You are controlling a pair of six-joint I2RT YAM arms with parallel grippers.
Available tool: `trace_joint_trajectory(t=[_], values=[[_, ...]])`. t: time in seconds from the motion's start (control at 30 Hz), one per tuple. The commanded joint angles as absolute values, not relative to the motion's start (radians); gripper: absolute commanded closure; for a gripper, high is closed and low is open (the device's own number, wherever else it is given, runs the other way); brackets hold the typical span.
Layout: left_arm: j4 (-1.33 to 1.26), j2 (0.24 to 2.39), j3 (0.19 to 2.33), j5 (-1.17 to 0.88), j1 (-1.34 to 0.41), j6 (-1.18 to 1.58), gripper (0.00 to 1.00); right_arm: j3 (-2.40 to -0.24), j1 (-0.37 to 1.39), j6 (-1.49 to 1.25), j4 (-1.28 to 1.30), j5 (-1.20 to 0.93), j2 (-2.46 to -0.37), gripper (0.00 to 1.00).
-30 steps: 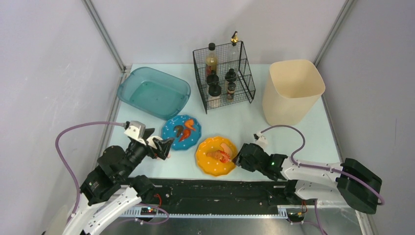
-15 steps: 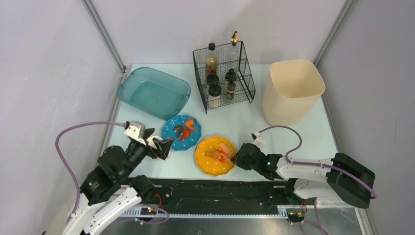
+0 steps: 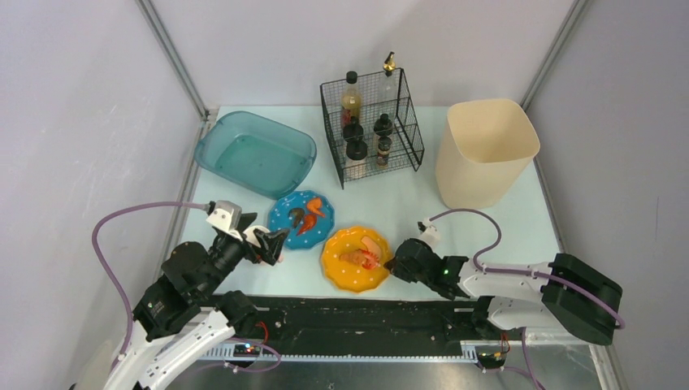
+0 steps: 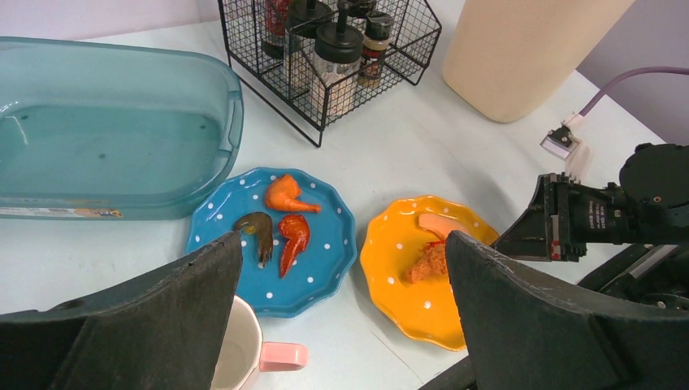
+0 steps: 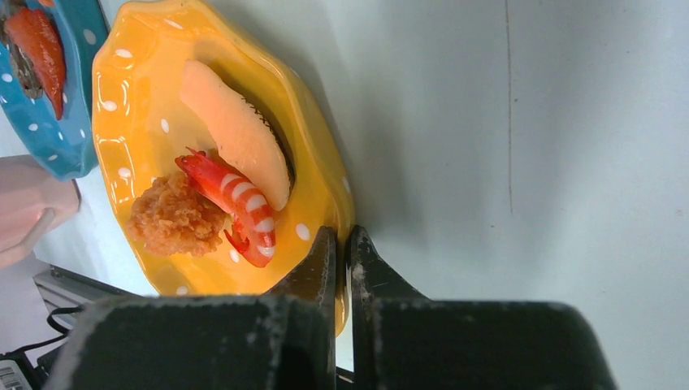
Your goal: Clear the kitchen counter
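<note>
Kitchen counter (image 3: pixel 406 203) spans the workspace under both arms and looks barely cleared: yellow plate (image 3: pixel 357 258), blue plate (image 3: pixel 301 215) and pink mug (image 4: pixel 248 345) sit on it, teal tub (image 3: pixel 254 153) looks empty, right gripper (image 5: pixel 341 240) pinches the yellow plate's rim, left gripper (image 4: pixel 341 244) gapes wide, holding nothing.

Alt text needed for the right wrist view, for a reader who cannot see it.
The right gripper pinches the near rim of a yellow plate holding a shrimp, a pale slice and a fried piece. Pale counter fills the right side; a blue plate and pink mug show at the left edge.
</note>
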State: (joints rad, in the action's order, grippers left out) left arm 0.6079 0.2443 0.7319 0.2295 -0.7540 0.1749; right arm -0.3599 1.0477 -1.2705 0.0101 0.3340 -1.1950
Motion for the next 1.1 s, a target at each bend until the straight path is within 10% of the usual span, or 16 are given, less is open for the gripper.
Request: trace_joint_trajectory(t=[0.0,1.07], values=[[0.581,0.249,0.729,0.217,-0.748,0.161,0.02,-0.331,1.056,-1.205,0.114,0.371,-1.130,1.00],[0.580,0.237,0.730,0.209,-0.748,0.161,0.02,-0.653,0.768,-0.954,0.337,0.157,-0.784,1.00]])
